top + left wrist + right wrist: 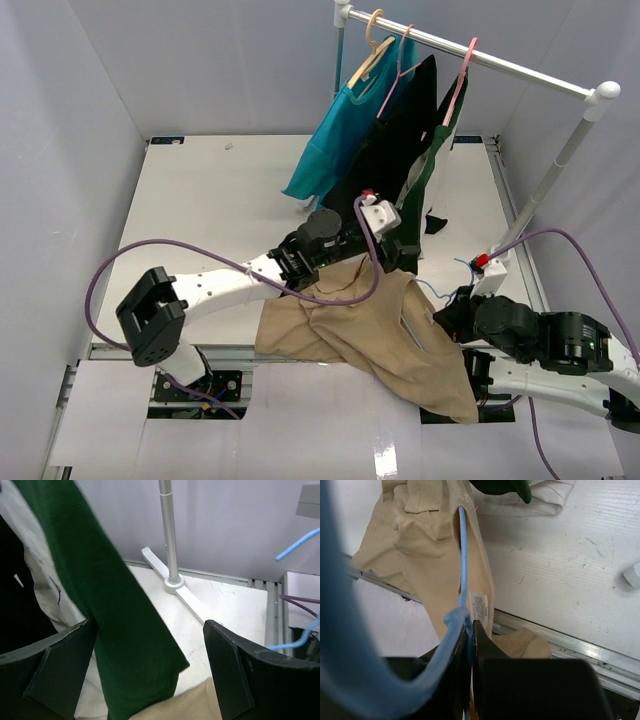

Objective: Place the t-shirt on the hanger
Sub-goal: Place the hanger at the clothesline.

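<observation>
The tan t-shirt (380, 330) lies crumpled at the table's front edge, partly hanging over it. My right gripper (471, 627) is shut on the thin light-blue hanger (464, 555). The hanger's wire runs into the neck opening of the t-shirt (415, 535), beside its white label. In the top view the hanger (428, 290) shows between the t-shirt and my right gripper (450, 308). My left gripper (150, 680) is open just above the t-shirt's far edge (190, 705). A hanging dark green sleeve (125, 630) dangles between its jaws. My left gripper (398, 252) sits right in front of the hanging shirts.
A white clothes rack (500, 60) stands at the back right, and its foot and pole (172, 582) show in the left wrist view. A teal shirt (335, 140), a black shirt (395, 140) and a dark green shirt (440, 130) hang from it. A metal rail (560, 640) runs along the table's front edge.
</observation>
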